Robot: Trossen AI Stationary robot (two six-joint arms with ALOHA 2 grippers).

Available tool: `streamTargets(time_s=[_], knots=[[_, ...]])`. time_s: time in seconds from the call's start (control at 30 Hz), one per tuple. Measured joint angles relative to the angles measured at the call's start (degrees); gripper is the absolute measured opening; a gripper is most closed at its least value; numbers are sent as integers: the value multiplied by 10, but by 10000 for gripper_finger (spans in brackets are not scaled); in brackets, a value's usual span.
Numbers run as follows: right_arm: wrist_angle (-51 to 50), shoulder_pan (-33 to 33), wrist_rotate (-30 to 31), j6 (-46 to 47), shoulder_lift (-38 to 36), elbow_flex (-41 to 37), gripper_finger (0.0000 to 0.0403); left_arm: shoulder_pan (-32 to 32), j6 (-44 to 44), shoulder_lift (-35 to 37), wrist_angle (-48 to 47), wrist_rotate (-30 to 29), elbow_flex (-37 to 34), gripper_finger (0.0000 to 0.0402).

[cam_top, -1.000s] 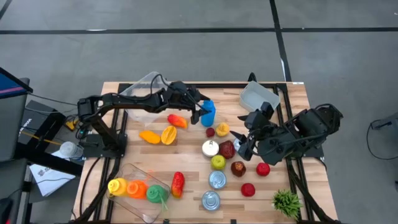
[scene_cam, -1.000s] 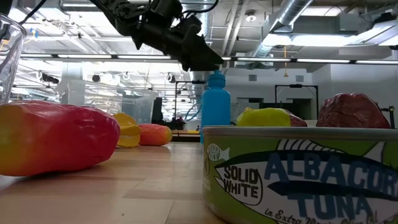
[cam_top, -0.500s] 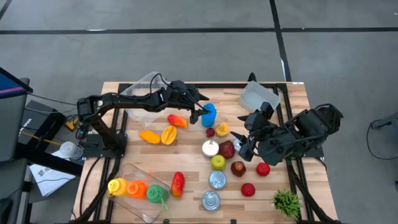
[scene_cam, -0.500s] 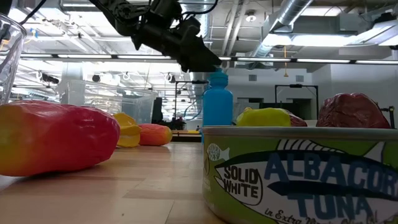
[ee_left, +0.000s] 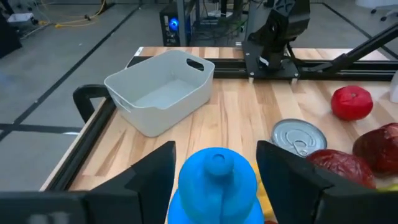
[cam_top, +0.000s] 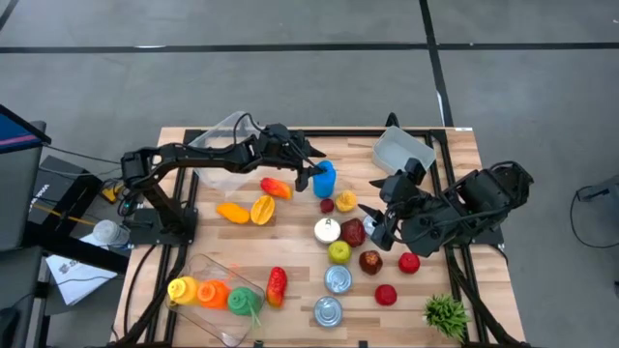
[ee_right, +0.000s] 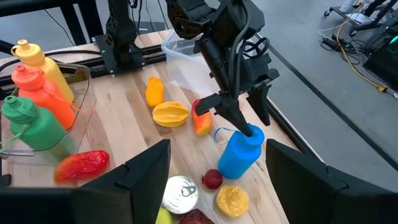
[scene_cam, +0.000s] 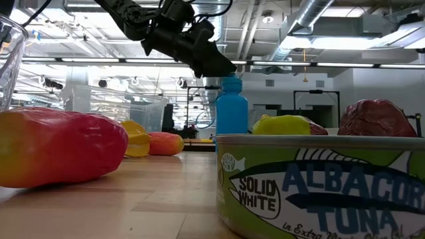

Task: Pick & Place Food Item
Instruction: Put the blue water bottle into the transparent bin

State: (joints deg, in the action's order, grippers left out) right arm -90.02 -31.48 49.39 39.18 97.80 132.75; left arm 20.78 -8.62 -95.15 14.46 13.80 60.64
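Note:
A blue bottle (cam_top: 325, 179) stands upright on its base on the wooden table, right of a red-orange fruit (cam_top: 276, 188). My left gripper (cam_top: 309, 166) reaches in from the table's left, its two fingers on either side of the bottle's top (ee_left: 217, 171). In the low view the gripper (scene_cam: 212, 63) hangs over the bottle (scene_cam: 231, 109) at cap height. My right gripper (cam_top: 382, 227) waits raised over the table's right half, open with nothing between its fingers, and looks across at the bottle (ee_right: 242, 152). My left gripper has the blue bottle's cap and shoulder (ee_left: 186, 180) between its two fingers, one on each side. The fingers (ee_left: 155, 174) come from the table's left, slanting a little down. The bottle stays upright with its base on the table.
A white tub (cam_top: 403, 152) sits at the far right and a clear tub (cam_top: 221, 155) at the far left. Yellow and orange fruit (cam_top: 262, 209), red and green fruit, four cans (cam_top: 338, 279), a red pepper (cam_top: 277, 286), three bottles in a clear bin (cam_top: 208, 292) and a small plant (cam_top: 446, 314) crowd the table.
My left gripper has drawn its fingers in around the blue bottle's top while staying where it was. The bottle stands upright in the same spot.

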Motion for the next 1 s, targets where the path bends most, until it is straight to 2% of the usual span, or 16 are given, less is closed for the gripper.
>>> streamTargets(time_s=[0.37,0.5,0.8,0.9,1.0], knots=[[0,1,0,-2,0,0,255,-8,15,-32,31,0,0,208],[0,1,0,-2,0,0,255,-4,14,-26,30,-1,0,175],[0,1,0,-2,0,0,255,-2,13,-31,32,17,0,70],[0,1,0,-2,0,0,255,-2,12,-31,35,18,0,52],[0,1,0,0,0,0,255,-2,11,-31,35,19,0,51]])
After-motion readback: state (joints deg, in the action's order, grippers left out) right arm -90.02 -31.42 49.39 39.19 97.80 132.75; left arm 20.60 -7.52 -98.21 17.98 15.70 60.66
